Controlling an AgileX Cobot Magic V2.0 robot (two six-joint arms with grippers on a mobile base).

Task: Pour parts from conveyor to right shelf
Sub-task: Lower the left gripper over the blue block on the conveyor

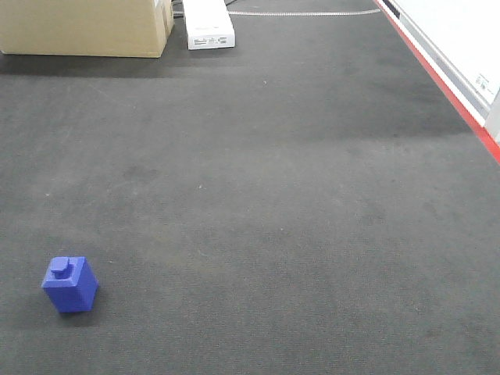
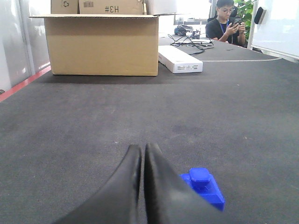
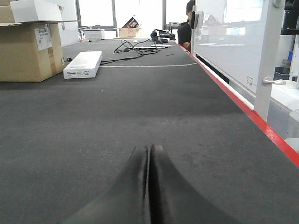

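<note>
One blue part, a small block with a square stud on top, stands upright on the dark grey conveyor near its front left. The left wrist view shows the same part just right of my left gripper, partly hidden behind the right finger. That gripper is shut with nothing between its black fingers. My right gripper is also shut and empty, hovering low over bare belt. The conveyor's red frame runs along the right side. The right shelf is out of view.
A large cardboard box and a flat white box sit at the far end of the belt. Cables lie further back. A white panel lines the right edge. A seated person is beyond the belt.
</note>
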